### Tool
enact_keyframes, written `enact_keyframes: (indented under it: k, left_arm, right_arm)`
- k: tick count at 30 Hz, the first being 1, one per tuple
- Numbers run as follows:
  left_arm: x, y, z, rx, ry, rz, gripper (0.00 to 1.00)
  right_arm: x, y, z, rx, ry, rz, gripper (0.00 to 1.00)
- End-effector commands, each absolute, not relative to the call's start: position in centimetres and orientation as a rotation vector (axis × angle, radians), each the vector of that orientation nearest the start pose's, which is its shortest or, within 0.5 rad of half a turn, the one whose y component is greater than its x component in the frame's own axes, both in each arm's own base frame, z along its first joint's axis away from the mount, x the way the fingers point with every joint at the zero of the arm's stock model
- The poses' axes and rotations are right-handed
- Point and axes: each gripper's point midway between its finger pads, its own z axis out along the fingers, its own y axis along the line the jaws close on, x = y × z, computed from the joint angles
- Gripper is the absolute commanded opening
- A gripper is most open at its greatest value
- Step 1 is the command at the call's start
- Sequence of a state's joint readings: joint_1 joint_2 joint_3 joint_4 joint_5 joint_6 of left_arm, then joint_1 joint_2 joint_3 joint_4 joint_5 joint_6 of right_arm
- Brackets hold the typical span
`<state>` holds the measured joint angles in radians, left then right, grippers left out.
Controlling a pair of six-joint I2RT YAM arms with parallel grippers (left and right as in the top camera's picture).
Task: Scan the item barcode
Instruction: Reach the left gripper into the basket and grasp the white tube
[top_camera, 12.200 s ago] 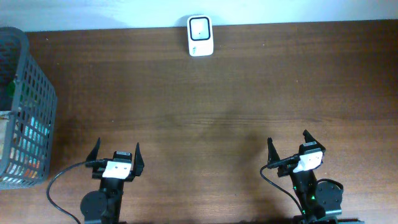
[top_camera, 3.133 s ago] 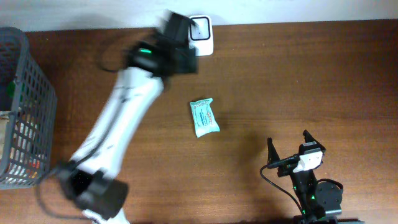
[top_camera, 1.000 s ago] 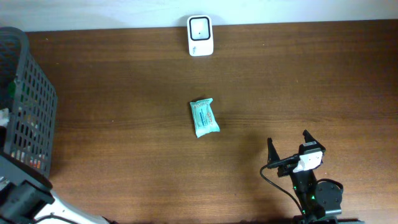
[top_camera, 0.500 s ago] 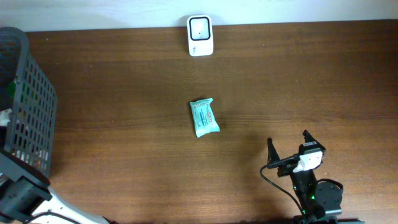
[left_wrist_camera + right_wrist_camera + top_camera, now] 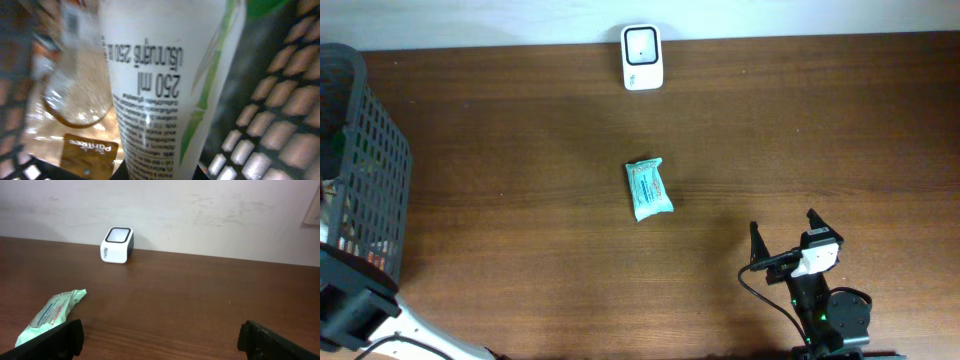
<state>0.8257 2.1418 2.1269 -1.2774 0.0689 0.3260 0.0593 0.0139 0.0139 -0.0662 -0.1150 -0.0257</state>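
Dark wooden table [image 5: 520, 180], white wall [image 5: 200, 210], right end effector [image 5: 782, 222] apart, left end effector closed on a white bottle

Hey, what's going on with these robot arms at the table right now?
The left arm is down in the grey basket at the left edge of the table, its camera right up against a white bottle with green print, among other packages. The bottle is gripped. A teal packet lies mid-table and the white scanner sits at the far edge. The right gripper rests open near the front, touching nothing.
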Motion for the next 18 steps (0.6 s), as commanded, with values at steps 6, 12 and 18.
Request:
enact_keyframes:
  k: [6,12,18]
  left_arm:
    - [40.9,26.8,33.2,-0.423,2.341,-0.018,0.00]
    - [41.3,19.3,41.1,-0.228,2.194,-0.008,0.00]
    - [39.9,8.3,42.1,-0.034,2.260,-0.160,0.00]
  right_arm:
    - [24.4,3.5,15.8,-0.158,1.634,0.126,0.98]
    - [24.4,3.5,15.8,-0.158,1.634,0.126,0.98]
    - [24.4,3.5,15.8,-0.158,1.634,0.126,0.98]
